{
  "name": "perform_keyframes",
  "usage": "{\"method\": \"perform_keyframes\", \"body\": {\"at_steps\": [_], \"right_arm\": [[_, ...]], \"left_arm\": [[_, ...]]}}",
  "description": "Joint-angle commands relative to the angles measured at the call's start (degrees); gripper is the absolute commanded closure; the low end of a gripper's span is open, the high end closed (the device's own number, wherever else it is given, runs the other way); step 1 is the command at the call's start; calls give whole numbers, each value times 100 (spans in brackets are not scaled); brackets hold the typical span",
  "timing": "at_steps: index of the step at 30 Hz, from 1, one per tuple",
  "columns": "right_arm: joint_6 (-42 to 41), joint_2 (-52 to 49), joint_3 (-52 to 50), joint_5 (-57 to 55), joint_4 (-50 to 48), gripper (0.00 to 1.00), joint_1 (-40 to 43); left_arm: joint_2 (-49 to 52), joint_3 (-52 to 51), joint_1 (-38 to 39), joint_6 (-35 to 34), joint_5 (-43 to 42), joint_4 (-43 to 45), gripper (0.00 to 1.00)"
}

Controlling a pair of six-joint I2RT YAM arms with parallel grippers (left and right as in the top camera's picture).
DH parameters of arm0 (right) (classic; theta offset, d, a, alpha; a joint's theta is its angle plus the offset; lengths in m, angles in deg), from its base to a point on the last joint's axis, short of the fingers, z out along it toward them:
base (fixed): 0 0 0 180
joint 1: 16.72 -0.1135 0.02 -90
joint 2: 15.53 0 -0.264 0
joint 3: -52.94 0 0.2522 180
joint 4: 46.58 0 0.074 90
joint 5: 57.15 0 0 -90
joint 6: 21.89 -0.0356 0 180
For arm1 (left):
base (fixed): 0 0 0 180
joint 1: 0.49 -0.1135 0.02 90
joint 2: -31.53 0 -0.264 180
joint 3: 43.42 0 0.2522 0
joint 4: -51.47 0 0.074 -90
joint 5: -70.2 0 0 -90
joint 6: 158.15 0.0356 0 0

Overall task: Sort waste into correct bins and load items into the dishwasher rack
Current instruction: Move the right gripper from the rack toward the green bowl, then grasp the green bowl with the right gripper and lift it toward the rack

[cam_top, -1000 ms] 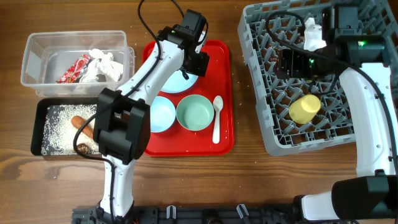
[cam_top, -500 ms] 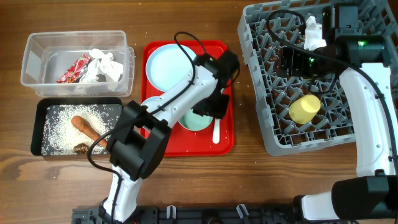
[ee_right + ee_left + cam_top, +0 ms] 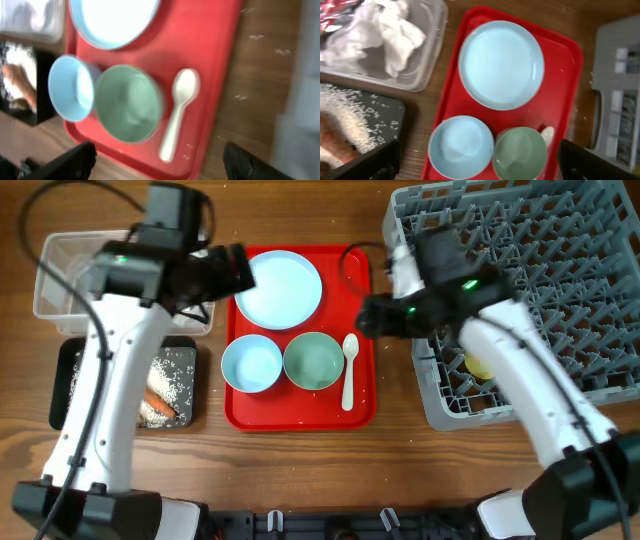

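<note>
The pale blue plate [image 3: 282, 284], pale blue bowl [image 3: 252, 364], pale green bowl [image 3: 313, 360] and white spoon [image 3: 349, 370] lie on the red serving tray [image 3: 362, 405]. My left gripper [image 3: 232, 270] hangs open and empty at the tray's left edge; its view shows the plate [image 3: 501, 64], both bowls and the tissue [image 3: 385, 35] in the clear tub. My right gripper [image 3: 372, 317] is open and empty at the tray's right edge, above the spoon [image 3: 177, 112] and green bowl [image 3: 129, 102]. The yellow cup [image 3: 476, 366] sits in the grey rack [image 3: 560, 270], partly hidden by the right arm.
The clear tub [image 3: 45, 275] is mostly hidden under my left arm. The black tray [image 3: 185, 415] below it holds rice [image 3: 175, 370] and the sausage piece [image 3: 160, 402]. The rack stands close to the red tray's right side.
My left arm has swung back from the tray's middle to its left edge over the tub. My right arm has moved out of the rack to the tray's right edge.
</note>
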Motion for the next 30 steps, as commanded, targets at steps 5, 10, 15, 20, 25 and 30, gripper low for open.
{"method": "perform_keyframes", "body": {"at_steps": [5, 10, 15, 20, 25, 30], "right_arm": [[-2295, -866, -352, -1633, -470, 30, -1482], [-2079, -2068, -313, -1235, -656, 37, -1436], [-1952, -2048, -306, -1008, -662, 61, -1266], [-1777, -1613, -286, -1021, -573, 80, -1058], [-1491, -1355, -286, -1021, -538, 82, -682], [-1344, -1364, -321, -1073, -575, 86, -688]], "left_arm": [[68, 15, -588, -2, 35, -66, 0], [68, 15, -588, -2, 35, -66, 0], [68, 15, -588, -2, 35, -66, 0], [68, 15, -588, -2, 35, -63, 0], [68, 15, -588, -2, 35, -63, 0], [68, 15, -588, -2, 35, -63, 0]]}}
